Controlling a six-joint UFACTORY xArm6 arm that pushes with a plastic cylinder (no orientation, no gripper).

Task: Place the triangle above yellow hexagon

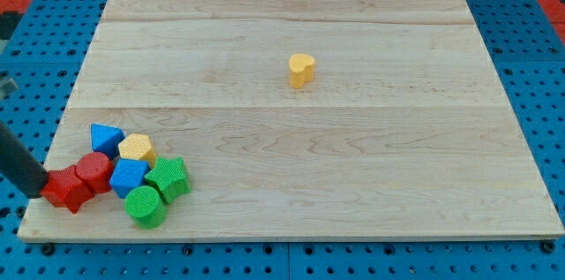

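The blue triangle (106,137) sits at the upper left of a tight cluster near the board's lower-left corner. The yellow hexagon (138,148) touches it on the right. Below them lie a red cylinder (93,171), a red star-like block (67,189), a blue cube-like block (129,177), a green star (168,177) and a green cylinder (145,207). My tip (42,191) is at the board's left edge, against the left side of the red star-like block, below and left of the triangle.
A yellow heart-shaped block (301,69) stands alone above the middle of the wooden board (353,183). Blue perforated table surface surrounds the board.
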